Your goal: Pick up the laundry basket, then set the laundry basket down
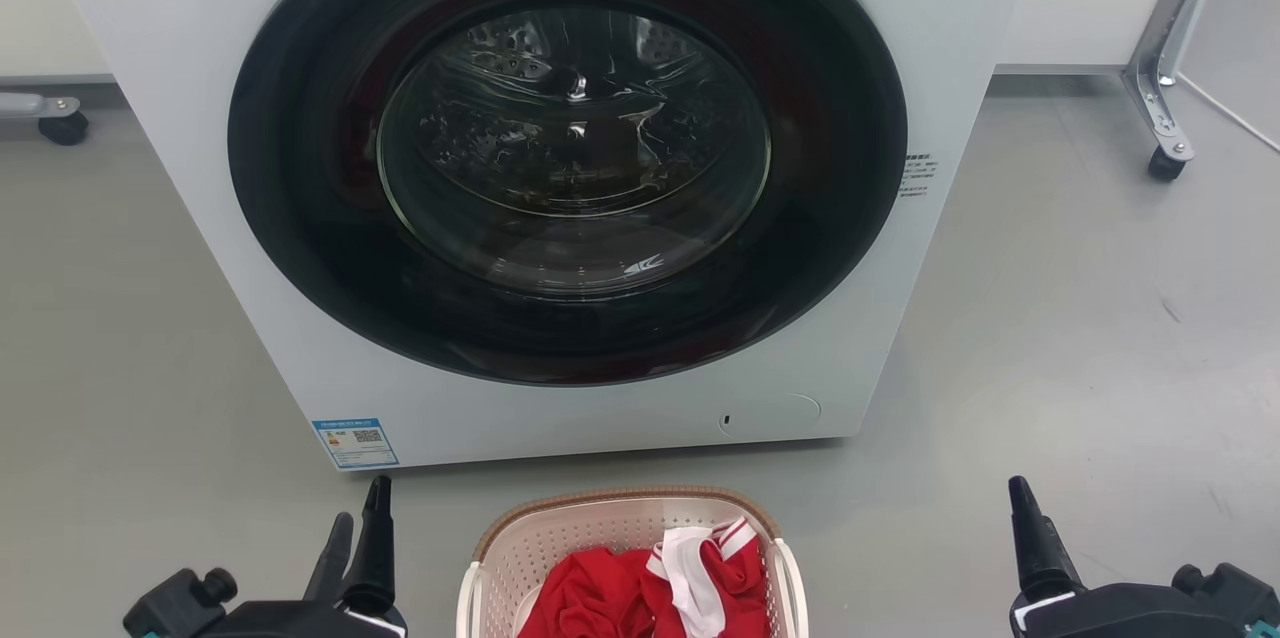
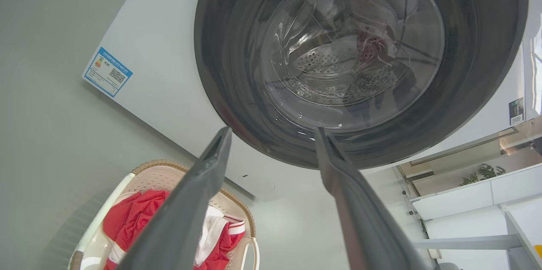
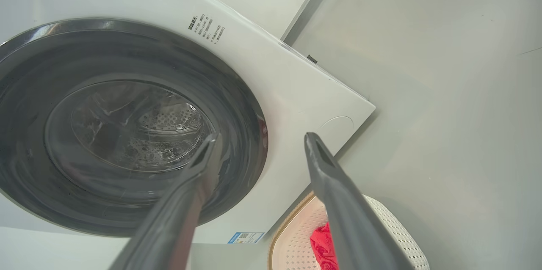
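Lower the left gripper [image 2: 273, 130] and right gripper [image 3: 260, 136], both spread wide and empty, together onto the white handles [image 1: 795, 583] of the laundry basket [image 1: 620, 497], keeping it level.

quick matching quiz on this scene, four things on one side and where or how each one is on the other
1 laundry basket
2 washing machine
3 left gripper
4 blue label

a open, holding nothing
b on the floor, red and white clothes inside
c lower left of the machine's front
d behind the basket, white

Pairs: 1-b, 2-d, 3-a, 4-c
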`<state>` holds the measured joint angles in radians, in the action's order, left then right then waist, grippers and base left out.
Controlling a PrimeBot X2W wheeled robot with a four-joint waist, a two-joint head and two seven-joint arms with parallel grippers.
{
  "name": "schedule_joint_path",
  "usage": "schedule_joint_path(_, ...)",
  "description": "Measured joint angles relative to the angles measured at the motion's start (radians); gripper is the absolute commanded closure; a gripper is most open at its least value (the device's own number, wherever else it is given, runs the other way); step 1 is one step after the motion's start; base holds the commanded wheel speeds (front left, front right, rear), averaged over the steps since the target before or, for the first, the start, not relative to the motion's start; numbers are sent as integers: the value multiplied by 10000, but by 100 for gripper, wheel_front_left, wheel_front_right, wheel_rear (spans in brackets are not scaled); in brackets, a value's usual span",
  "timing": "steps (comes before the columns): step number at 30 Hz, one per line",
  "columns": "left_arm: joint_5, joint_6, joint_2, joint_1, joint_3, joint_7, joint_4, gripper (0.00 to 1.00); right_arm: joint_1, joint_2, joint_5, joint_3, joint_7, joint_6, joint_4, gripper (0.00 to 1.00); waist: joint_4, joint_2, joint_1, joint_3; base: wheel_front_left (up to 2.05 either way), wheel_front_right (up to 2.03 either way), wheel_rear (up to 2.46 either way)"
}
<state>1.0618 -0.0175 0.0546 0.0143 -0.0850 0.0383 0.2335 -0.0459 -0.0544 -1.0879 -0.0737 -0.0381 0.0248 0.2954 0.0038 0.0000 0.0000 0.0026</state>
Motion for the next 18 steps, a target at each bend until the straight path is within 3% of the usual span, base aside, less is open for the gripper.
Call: schedule_joint_path(18,-3206,445,169,-259,-646,625,-249,0,7,-107,2915,-853,-644,-489,-17,0,31,0,0,-110,0,0,0)
